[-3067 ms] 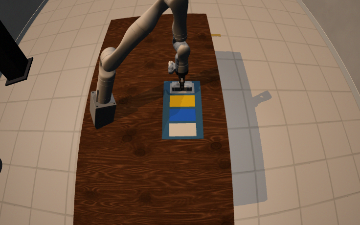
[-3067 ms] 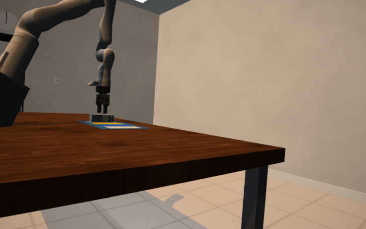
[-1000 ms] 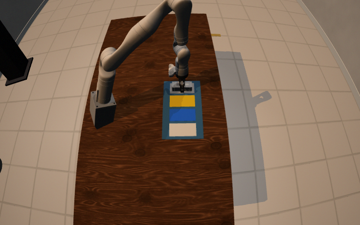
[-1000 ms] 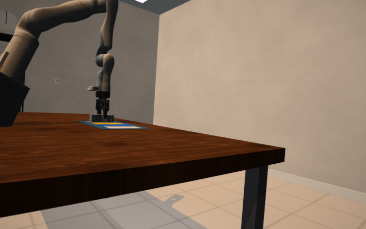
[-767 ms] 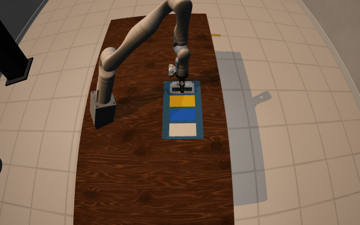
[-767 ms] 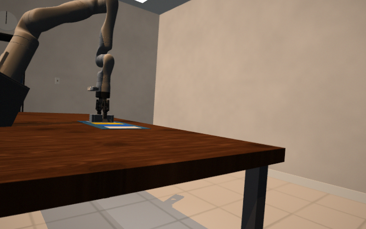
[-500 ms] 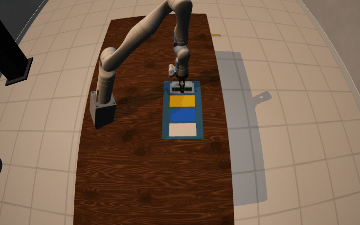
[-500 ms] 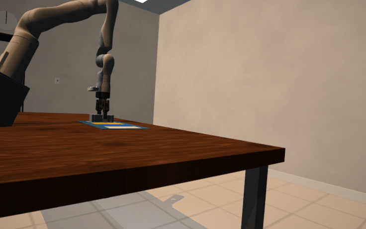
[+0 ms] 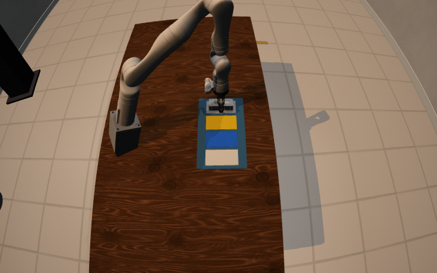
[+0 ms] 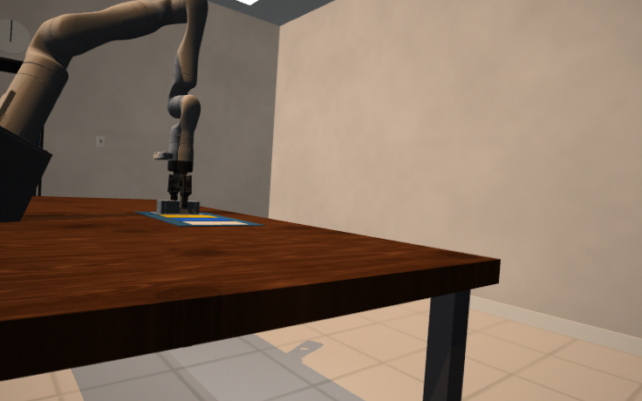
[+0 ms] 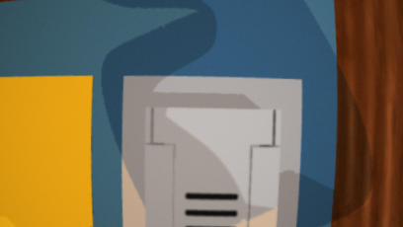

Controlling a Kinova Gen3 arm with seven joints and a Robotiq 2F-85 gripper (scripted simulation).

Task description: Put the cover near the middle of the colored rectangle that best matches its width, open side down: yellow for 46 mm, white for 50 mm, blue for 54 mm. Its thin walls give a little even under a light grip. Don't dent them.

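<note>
On blue mat (image 9: pixel 201 141), boxy grey cover (image 9: pixel 212 106), hand (image 9: pixel 221 107) spread apart above.

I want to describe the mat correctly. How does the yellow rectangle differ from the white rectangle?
The yellow rectangle lies next to the grey cover; the white rectangle lies farthest from it, past the blue one. Both are flat patches of similar size on the blue mat.
</note>
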